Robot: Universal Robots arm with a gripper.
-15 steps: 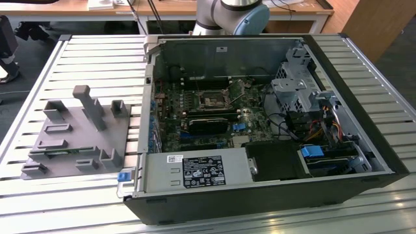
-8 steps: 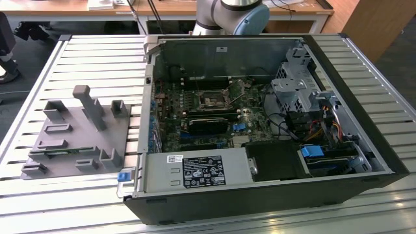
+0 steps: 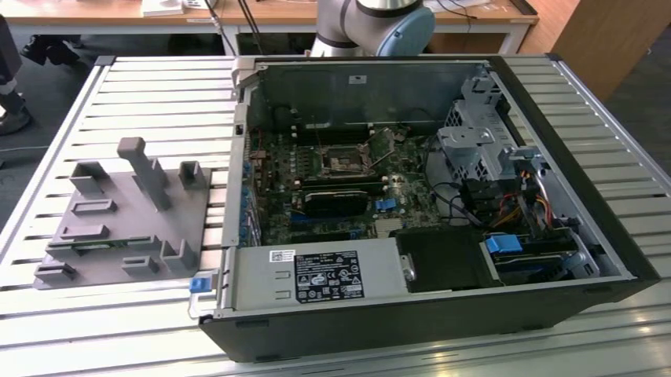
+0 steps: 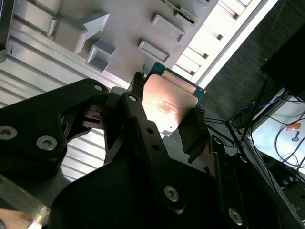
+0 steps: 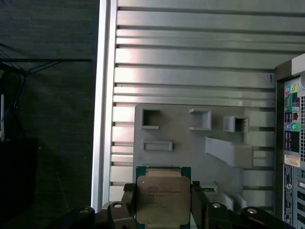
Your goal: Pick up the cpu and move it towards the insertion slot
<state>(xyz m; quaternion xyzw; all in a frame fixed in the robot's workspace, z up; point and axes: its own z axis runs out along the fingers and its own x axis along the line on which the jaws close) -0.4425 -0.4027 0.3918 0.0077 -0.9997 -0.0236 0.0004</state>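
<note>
On a slatted metal table, an open computer case lies on its side. To the exterior view's left of the case, just beside it, sits a grey plastic parts holder with raised blocks and rectangular recesses.

In both wrist views the gripper has its two black jaws pinching the cpu by opposite edges. The cpu is a flat square chip with a silvery top and a thin green rim. It is outside the case, held over the near edge of the grey holder, with the case's port-covered rear panel off to one side. The second wrist view shows the same grip, with the chip glinting pink above the holder.

Inside the case, the insertion slot sits on the green board, a shiny square frame with a dark centre. The arm's pale blue-grey joint stands beyond the case's far wall.
</note>
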